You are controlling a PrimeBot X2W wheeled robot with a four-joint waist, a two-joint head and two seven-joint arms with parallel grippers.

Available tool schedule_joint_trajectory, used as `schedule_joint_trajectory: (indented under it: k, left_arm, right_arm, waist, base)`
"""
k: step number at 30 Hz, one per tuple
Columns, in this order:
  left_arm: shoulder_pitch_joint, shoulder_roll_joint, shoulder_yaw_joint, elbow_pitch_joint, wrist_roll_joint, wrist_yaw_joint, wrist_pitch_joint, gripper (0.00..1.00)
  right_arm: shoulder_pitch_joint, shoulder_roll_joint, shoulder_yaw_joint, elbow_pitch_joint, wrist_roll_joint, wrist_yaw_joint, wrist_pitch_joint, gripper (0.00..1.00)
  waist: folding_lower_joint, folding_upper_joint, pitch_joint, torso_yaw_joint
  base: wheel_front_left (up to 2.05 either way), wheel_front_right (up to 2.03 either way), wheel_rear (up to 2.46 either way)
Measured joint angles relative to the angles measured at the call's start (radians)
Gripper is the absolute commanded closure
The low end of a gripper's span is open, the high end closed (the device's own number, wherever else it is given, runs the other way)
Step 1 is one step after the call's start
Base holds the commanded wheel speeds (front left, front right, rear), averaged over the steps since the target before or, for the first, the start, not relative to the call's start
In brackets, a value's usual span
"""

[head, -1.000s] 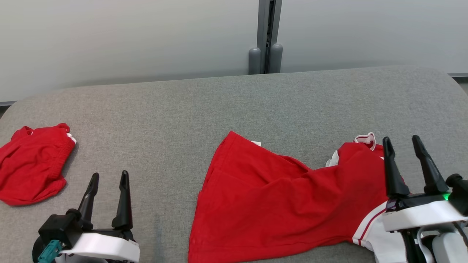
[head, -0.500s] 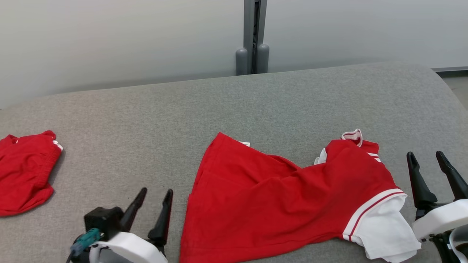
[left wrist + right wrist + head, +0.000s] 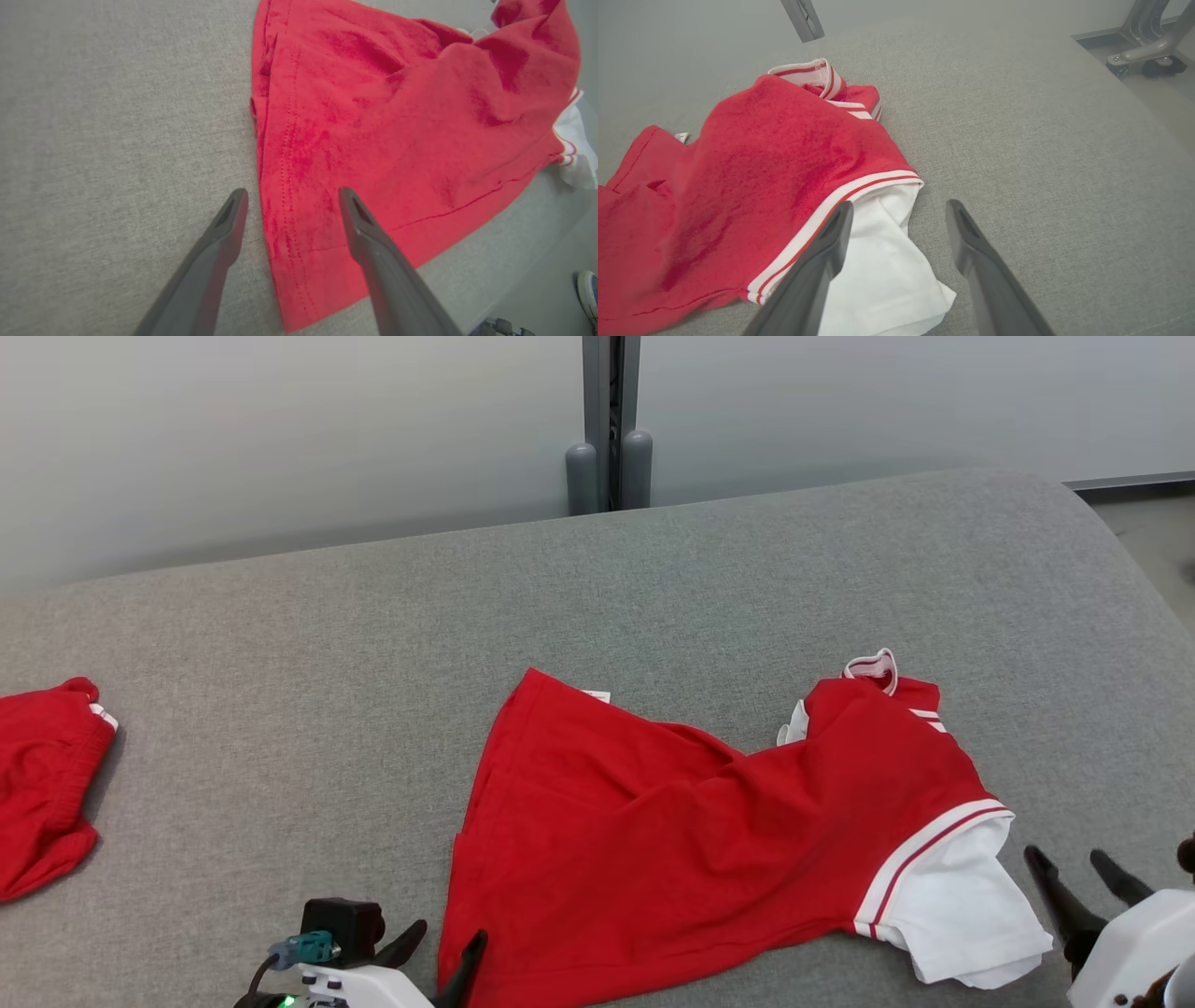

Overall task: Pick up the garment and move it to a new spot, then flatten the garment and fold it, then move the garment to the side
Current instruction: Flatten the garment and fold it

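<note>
The garment, a red shirt with a white sleeve and a striped collar, lies rumpled on the grey padded table. My left gripper is open at the shirt's near-left hem corner. In the left wrist view the left gripper straddles the hem edge of the shirt, one finger over red cloth and one over the grey table. My right gripper is open just right of the sleeve. In the right wrist view the right gripper hangs over the edge of the white sleeve, holding nothing.
A second red garment lies bunched at the table's left edge. A grey post stands behind the table against the pale wall. The table's rounded right end drops to the floor, where a wheeled metal base stands.
The head camera has swung right, shifting the scene left. The left gripper moved right to the shirt's hem corner. The right gripper came off the shirt to beside the sleeve, uncovering it.
</note>
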Motion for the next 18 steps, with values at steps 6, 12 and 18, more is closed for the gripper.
schedule_joint_trajectory:
  k: [6, 12, 18]
  left_arm:
    - [0.0, 0.01, -0.016, 0.003, -0.004, 0.008, 0.057, 0.0]
    - [-0.001, 0.015, -0.022, 0.0, -0.009, 0.009, 0.08, 0.0]
    - [-0.013, 0.016, -0.031, -0.002, -0.015, 0.006, 0.088, 0.0]
  right_arm:
    - [0.014, 0.004, 0.003, 0.021, 0.0, 0.0, 0.084, 0.0]
    - [-0.005, 0.005, 0.007, 0.082, 0.005, 0.0, 0.105, 0.0]
    - [-0.045, 0.015, -0.005, 0.185, 0.019, 0.0, 0.127, 0.0]
  waist:
    - [0.0001, 0.0, 0.01, -0.002]
    - [0.0001, 0.0, 0.027, 0.0]
    - [0.0001, 0.0, 0.044, 0.011]
  base:
    - [0.0, 0.0, 0.0]
    - [0.0, 0.0, 0.0]
    - [0.0, 0.0, 0.0]
